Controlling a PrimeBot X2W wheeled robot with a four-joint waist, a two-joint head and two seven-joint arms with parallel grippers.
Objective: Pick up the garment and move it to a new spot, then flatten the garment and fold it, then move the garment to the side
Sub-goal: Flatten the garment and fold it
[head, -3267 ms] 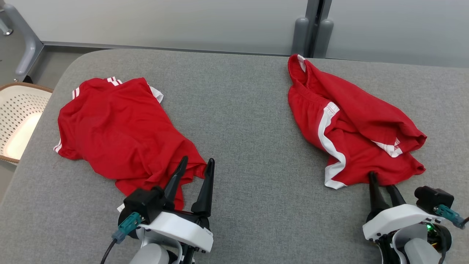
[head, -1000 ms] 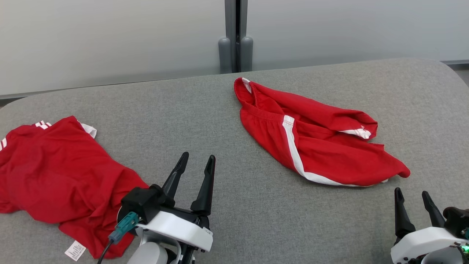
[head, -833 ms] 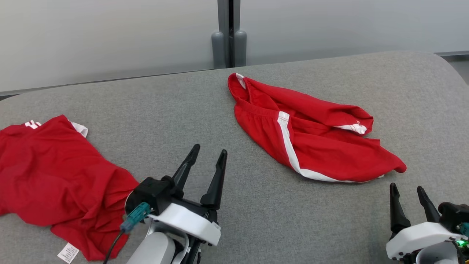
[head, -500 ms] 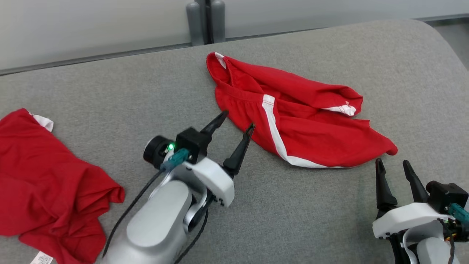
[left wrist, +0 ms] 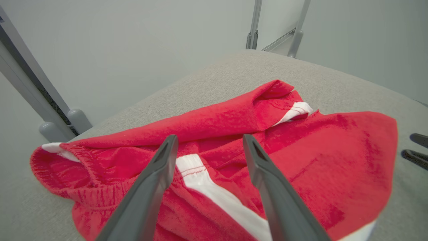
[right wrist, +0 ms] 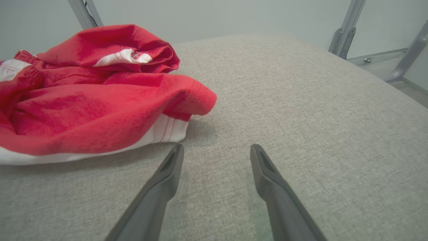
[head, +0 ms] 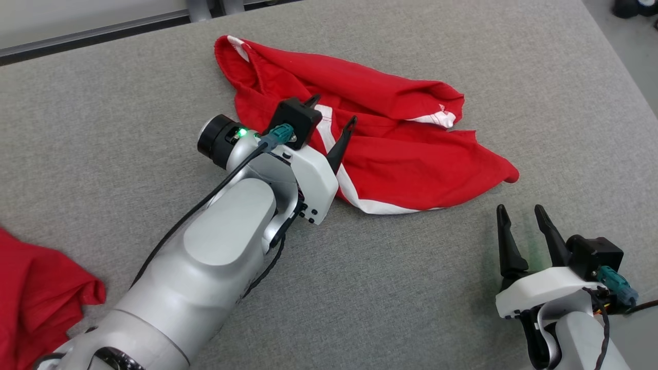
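The left claw (head: 333,109) has gone from hovering beside the shirt (head: 31,303) to reaching far out. It now hangs over the shorts (head: 411,154) with its fingers spread wide and nothing held. The head camera has swung as well, so the shorts' drift across that view is not their own; they lie crumpled on the surface (head: 128,103) in the same heap as half a second ago.

In the left wrist view, the white stripe (left wrist: 207,187) runs between the two fingers. The waistband (left wrist: 83,160) lies just to the left of the claw, and a rolled fold of cloth is just ahead of the tips. Whether the tips already touch the cloth cannot be told.

The right claw (head: 519,208) is also wide and empty, and has moved some way. It sits low over the bare surface, with the hem corner (right wrist: 200,97) ahead of it and a little to its left, near but apart.

So the shorts look to be the chosen garment, and the pick-up has not yet begun. The left claw probably needs to drop and pinch near the waistband. The right claw would need to shift left to catch the hem.
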